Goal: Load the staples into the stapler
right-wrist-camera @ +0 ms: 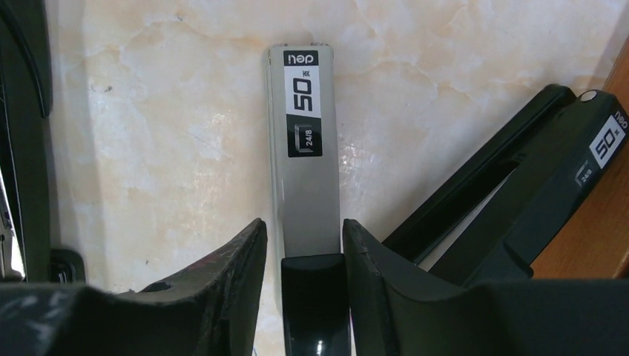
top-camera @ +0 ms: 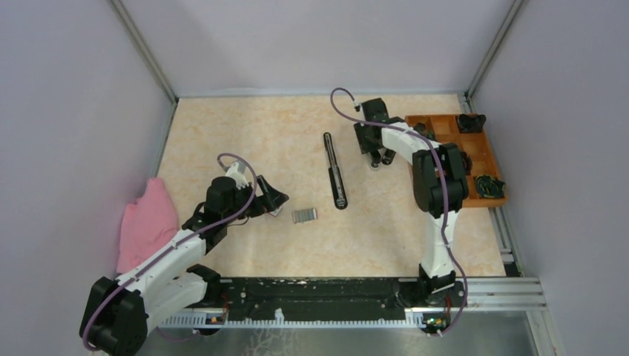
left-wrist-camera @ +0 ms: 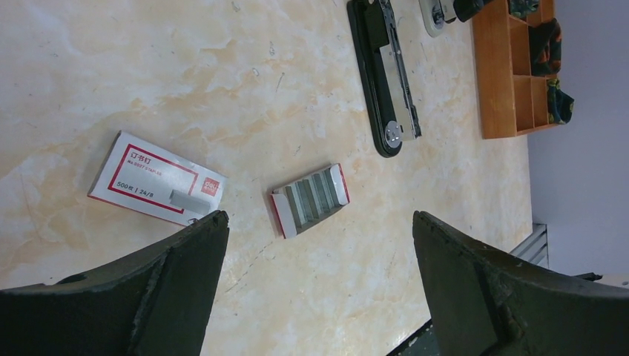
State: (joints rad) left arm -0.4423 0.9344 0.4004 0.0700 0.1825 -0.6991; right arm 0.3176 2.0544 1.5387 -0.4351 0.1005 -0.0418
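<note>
Staples [left-wrist-camera: 311, 196] sit four o'clock from the spread left jaws; right jaws flank a grey stapler [right-wrist-camera: 303, 170], grip unclear.

1. Tabletop [top-camera: 245, 133] under me: beige, marbled stone look, with small scuffs and dark specks in my left wrist view.
2. Back wall [top-camera: 311, 44], left wall [top-camera: 67, 111] and right wall [top-camera: 564, 89]: plain pale lilac-grey panels boxing me in on three sides.
3. Aluminium posts [top-camera: 147, 50] rise at both back corners where the panels meet.
4. Slotted aluminium rail [top-camera: 497, 293] runs along the near table edge.
5. Brushed metal sheet [top-camera: 334, 343] lies in front of the rail.
6. Light is even and diffuse; shadows are faint, with a soft sheen on the tabletop.
</note>
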